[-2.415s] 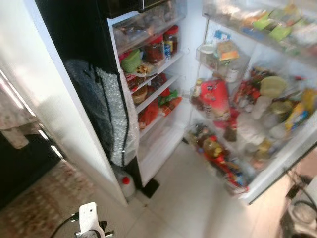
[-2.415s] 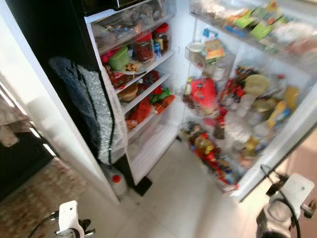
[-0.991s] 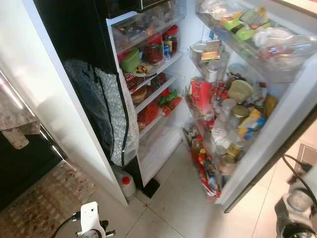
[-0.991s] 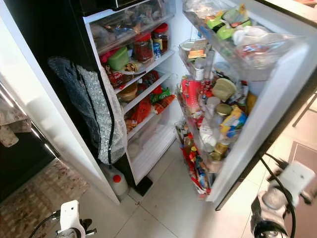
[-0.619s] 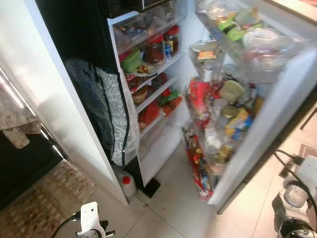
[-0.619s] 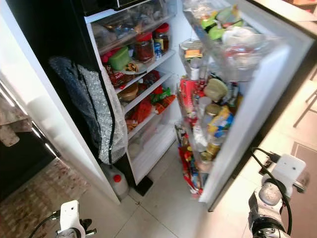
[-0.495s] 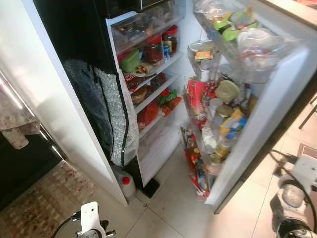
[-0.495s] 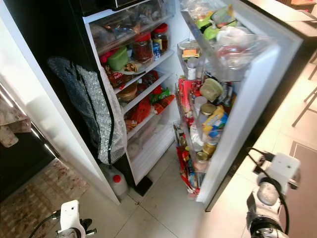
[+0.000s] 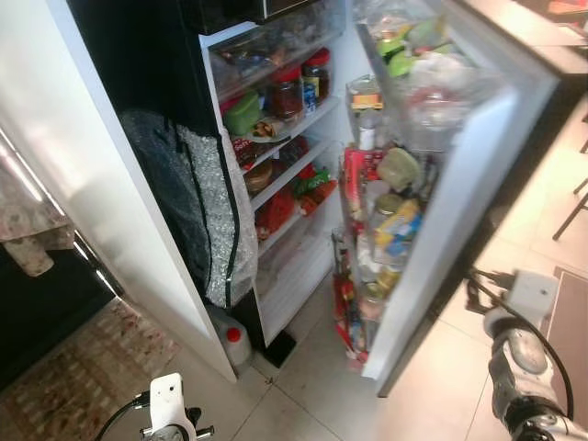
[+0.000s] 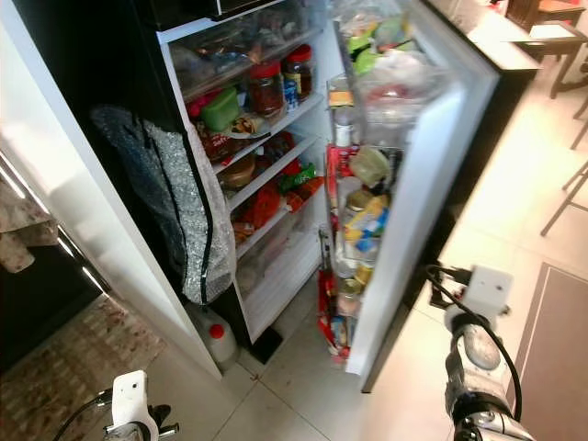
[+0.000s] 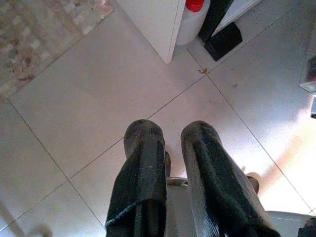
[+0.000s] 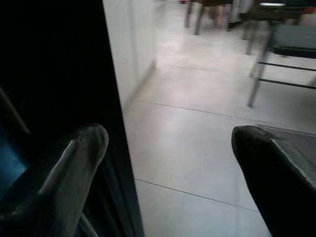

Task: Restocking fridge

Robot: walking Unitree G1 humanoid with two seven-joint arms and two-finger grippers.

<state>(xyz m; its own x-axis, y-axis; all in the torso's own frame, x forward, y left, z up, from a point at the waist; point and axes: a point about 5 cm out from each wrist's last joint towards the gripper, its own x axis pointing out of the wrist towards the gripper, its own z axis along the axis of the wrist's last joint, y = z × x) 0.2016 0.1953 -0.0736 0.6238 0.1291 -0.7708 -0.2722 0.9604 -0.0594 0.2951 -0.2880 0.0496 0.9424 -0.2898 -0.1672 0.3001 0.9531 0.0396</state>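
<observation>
The fridge [image 9: 285,129] stands open, its shelves packed with jars, packets and tubs. Its door [image 9: 464,175] stands partly swung in, the door racks [image 9: 386,211] crowded with bottles, jars and sachets. My right arm [image 10: 478,299] is low on the outer side of the door. In the right wrist view, my right gripper [image 12: 168,143] is open wide with nothing between its fingers, and one finger [image 12: 81,150] lies close beside the door's dark outer face. My left gripper [image 11: 170,133] hangs idle over the floor tiles, slightly open and holding nothing.
A silver quilted bag [image 9: 197,211] hangs on the fridge's left side panel. A white jug with a red cap [image 9: 234,342] stands on the floor below it. A patterned rug [image 9: 83,377] lies to the left. Chairs and a table [image 10: 547,41] stand right of the door.
The fridge door has swung steadily inward toward the shelves. My right arm has moved left along with the door's outer side. The left arm has stayed still.
</observation>
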